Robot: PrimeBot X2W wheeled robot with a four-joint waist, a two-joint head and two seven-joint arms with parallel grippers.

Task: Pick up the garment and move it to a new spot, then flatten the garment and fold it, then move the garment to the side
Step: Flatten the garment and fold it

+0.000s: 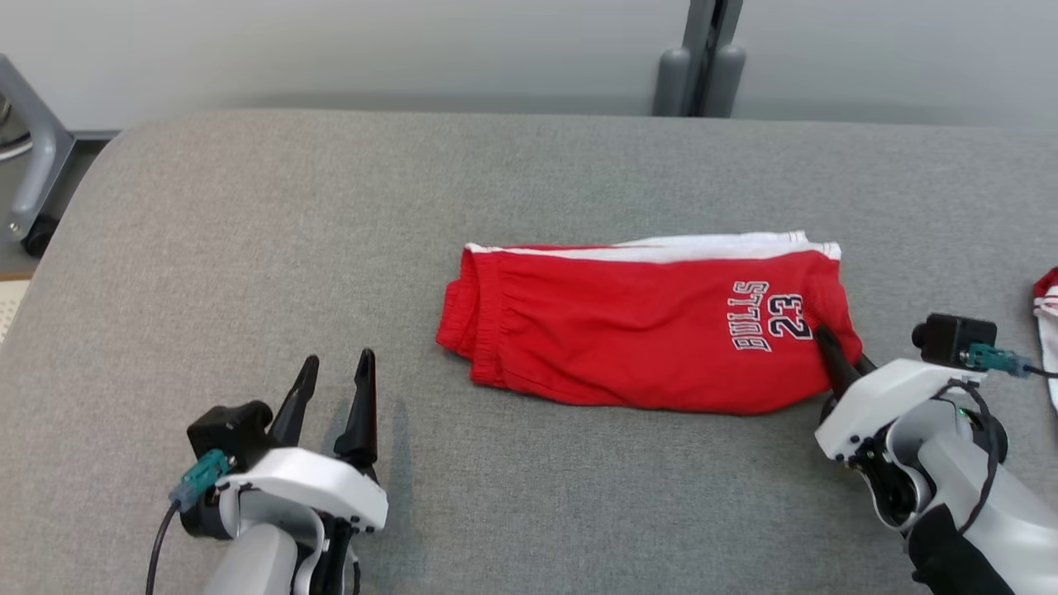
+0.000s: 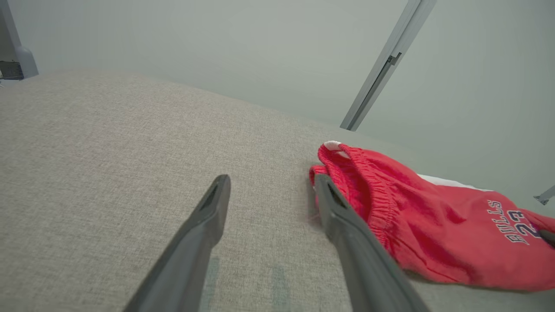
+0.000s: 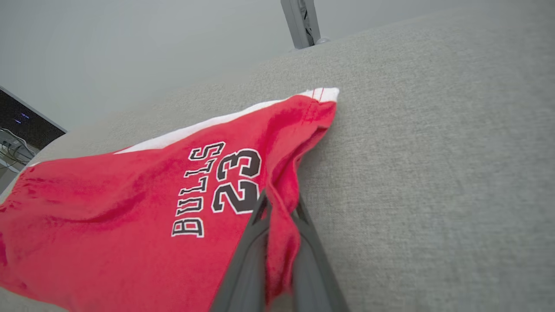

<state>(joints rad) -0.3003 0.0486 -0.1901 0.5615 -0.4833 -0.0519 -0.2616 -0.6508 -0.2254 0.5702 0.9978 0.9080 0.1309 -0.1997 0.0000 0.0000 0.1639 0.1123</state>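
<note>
Your left tool (image 1: pixel 338 357) hung nearest, fingers spread and holding nothing, a little apart from the waistband end of the red shorts (image 1: pixel 628 330). Your right tool (image 3: pixel 282 199) was pinched on a ridge of cloth at the hem end, just beside the printed 23. The shorts lay in the middle of the grey counter (image 1: pixel 248 248), seemingly already folded, white stripe along the far edge. If sliding them aside was the step, you needed every layer inside that pinch and a low, slow drag, or the fold would likely open. Taking the waistband with the left tool would have kept it square. Farther right, another red-and-white cloth (image 1: pixel 1046 322) lay at the picture's edge.
</note>
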